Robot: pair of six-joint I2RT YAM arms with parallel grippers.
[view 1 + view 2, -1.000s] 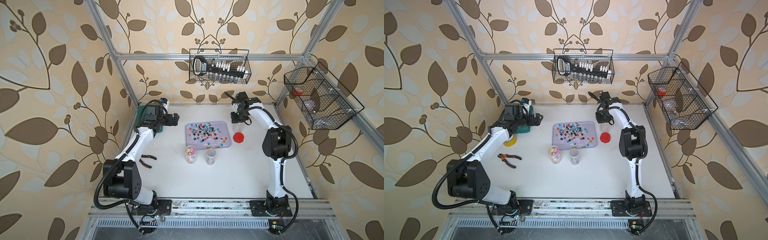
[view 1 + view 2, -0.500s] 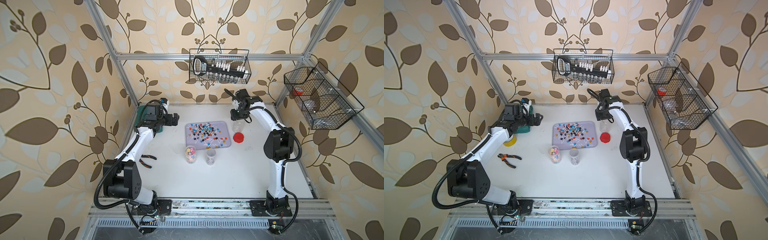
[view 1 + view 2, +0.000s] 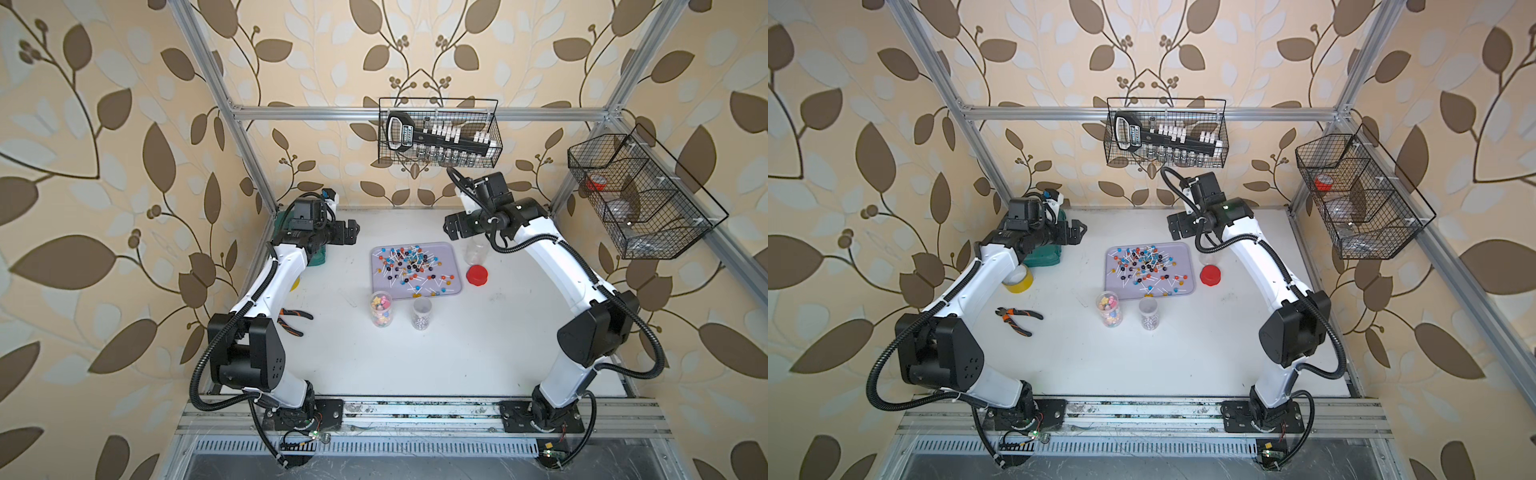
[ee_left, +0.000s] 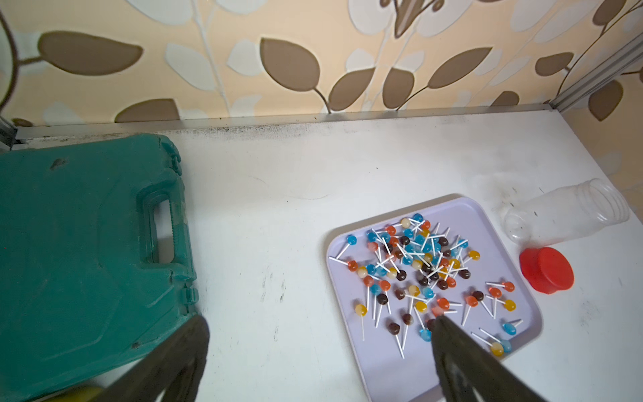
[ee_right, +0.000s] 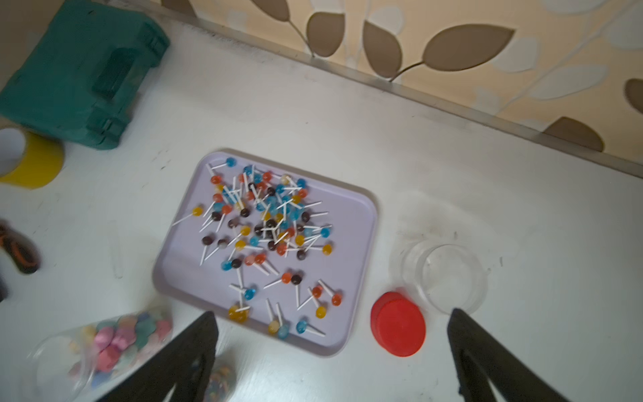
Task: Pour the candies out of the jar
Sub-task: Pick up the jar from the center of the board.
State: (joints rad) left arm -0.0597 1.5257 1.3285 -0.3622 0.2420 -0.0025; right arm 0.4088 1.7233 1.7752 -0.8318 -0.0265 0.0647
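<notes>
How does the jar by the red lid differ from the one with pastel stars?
The jar by the red lid is empty; the star jar is nearly full of pastel candies. The jar by the lid stands beside the tray; the star jar stands in front of it. Both are clear and uncapped.

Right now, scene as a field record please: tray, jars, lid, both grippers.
tray: lilac, on the table, lollipops scattered over it
empty jar: clear, upright, uncapped, beside the tray
red lid: flat on the table next to the empty jar
star-candy jar: upright, candies inside
swirl-candy jar: upright, partly filled
left gripper: open, holding nothing
right gripper: open, above the table, holding nothing
</notes>
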